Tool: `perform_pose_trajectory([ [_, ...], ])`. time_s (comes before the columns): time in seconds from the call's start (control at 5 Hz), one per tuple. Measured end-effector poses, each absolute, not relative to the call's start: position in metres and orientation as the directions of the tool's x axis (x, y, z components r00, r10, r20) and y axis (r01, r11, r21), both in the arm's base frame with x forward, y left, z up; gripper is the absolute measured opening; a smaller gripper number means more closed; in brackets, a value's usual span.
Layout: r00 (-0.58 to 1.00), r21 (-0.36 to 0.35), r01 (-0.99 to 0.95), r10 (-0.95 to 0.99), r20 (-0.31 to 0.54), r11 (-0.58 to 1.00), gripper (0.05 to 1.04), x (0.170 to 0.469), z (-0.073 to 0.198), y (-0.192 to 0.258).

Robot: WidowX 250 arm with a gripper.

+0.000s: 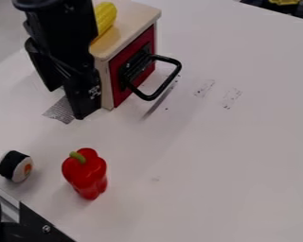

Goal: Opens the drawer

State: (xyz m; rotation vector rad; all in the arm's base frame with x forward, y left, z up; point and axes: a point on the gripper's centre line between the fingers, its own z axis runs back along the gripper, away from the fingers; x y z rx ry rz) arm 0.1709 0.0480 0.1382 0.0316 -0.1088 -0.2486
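Observation:
The black gripper (66,104) hangs at the upper left, beside the left side of a small wooden cabinet (131,10). Its two fingers stand apart, with nothing seen held between them; the nearer one is close to the cabinet's front left corner. The drawer's red front (120,60) looks flush with the wooden frame. A black loop handle (174,62) sticks out from it toward the right, with the gripper on the other side of the cabinet. The arm covers part of the cabinet's left side.
A yellow corn toy (105,16) lies on the cabinet top. On the white table (223,156) are a red pepper (85,174) and a sushi piece (15,166). Black and metal hardware (31,229) sits at the lower left corner, and dark items (285,8) at the upper right.

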Motion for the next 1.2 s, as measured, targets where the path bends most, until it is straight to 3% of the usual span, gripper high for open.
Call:
perform_pose_trajectory([
  [0.2,0.965,0.037,0.244,-0.247,0.092,0.969,0.999,0.168,0.135,0.047],
  [0.6,0.984,-0.033,0.164,-0.161,0.073,0.986,0.999,0.232,0.115,0.026],
  [1.0,0.991,0.012,0.009,-0.011,0.131,1.0,0.999,0.31,0.09,0.034],
  [1.2,0.986,0.054,-0.015,0.005,0.168,0.998,0.999,0.331,0.074,0.034],
])
